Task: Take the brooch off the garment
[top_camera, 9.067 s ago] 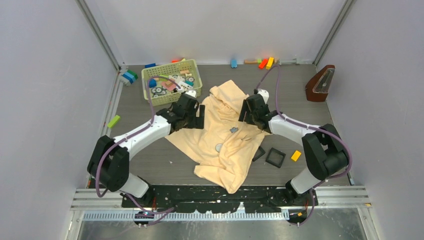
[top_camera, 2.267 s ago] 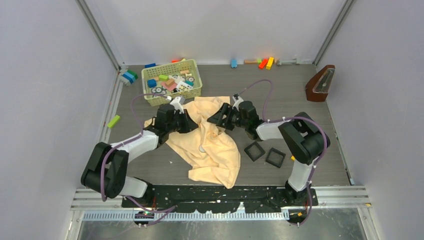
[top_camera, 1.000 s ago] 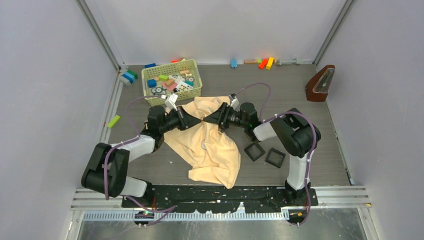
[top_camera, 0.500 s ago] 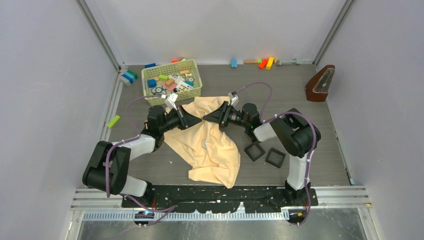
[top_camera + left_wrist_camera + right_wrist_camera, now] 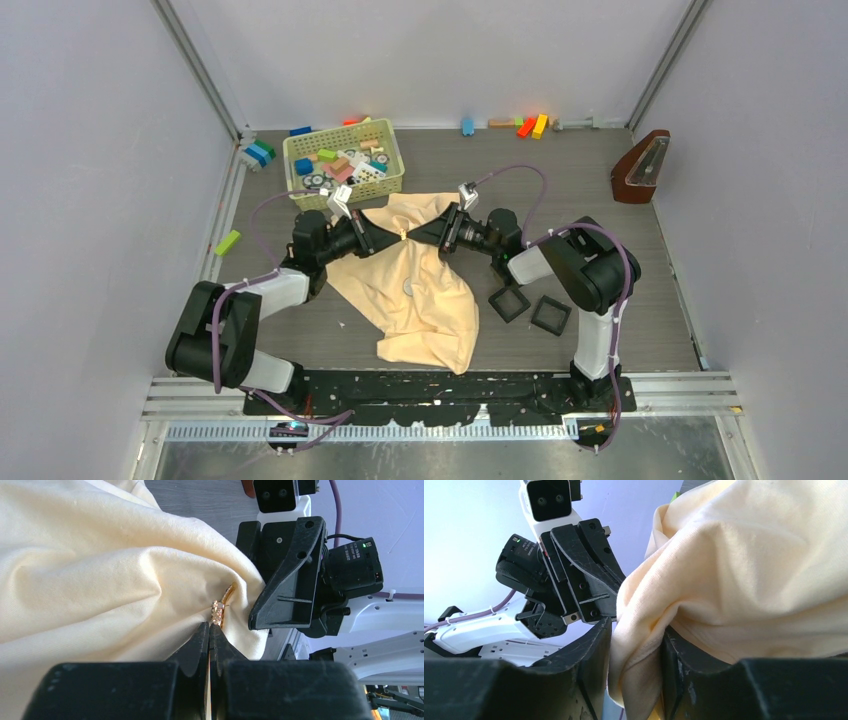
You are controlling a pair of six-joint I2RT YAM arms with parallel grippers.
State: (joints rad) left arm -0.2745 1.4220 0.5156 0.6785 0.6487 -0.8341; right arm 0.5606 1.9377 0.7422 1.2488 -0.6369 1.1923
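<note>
- The brooch sits on a raised fold of the garment, at the fold's edge. It is a tiny glinting piece with a thin gold-looking curve above it.
- My left hand is pressed fully closed, with no gap between the fingers. Its tips nip the lower end of the brooch.
- My right hand faces the left one, just beyond the brooch. It clamps a thick fold of the garment, so its fingers stand only as far apart as the bunched cloth.
- From above, both hands meet tip to tip over the far part of the garment, and the brooch shows as a small gold glint between them.
- The rest of the garment lies crumpled on the tabletop, trailing toward the near edge, with a small grey disc on it.
- Two black square trays lie just to the right of the garment.
- A basket of coloured blocks stands beyond my left hand.
- A metronome stands far right, well apart from the garment.
</note>
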